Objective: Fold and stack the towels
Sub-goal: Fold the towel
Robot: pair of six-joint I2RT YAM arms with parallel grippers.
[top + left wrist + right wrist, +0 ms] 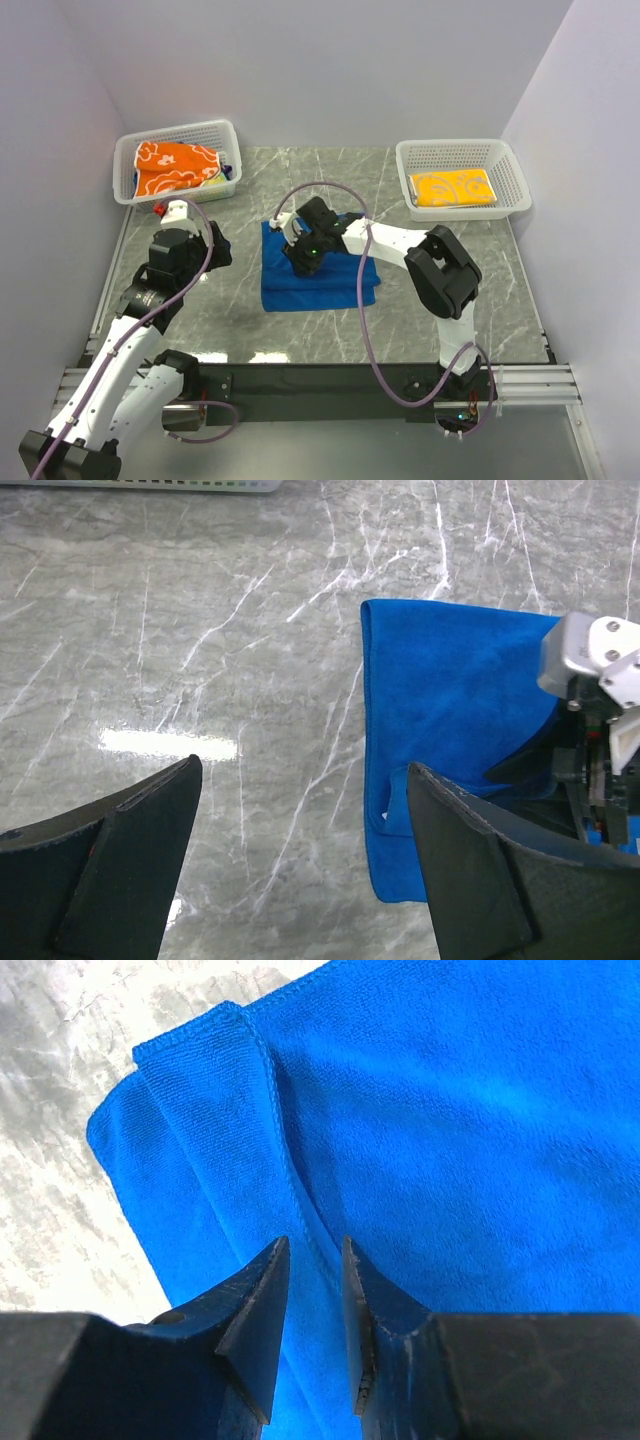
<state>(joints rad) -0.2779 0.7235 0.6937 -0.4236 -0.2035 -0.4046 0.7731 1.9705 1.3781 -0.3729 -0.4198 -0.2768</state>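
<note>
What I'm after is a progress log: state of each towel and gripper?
blue towel: folded, flat on table.
orange towel: crumpled in left basket.
yellow towel: folded in right basket.
left gripper: open, empty.
right gripper: jaws narrowed around blue towel's hem, grip unclear.

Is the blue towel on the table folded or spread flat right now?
Folded: the plain royal blue cloth towel shows stacked hemmed layers at its corner and lies as a compact rectangle.

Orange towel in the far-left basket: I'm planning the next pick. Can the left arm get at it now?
Probably yes. The left pincer is open and empty, the orange towel lies on top in the white basket, and nothing visible blocks the way.
</note>
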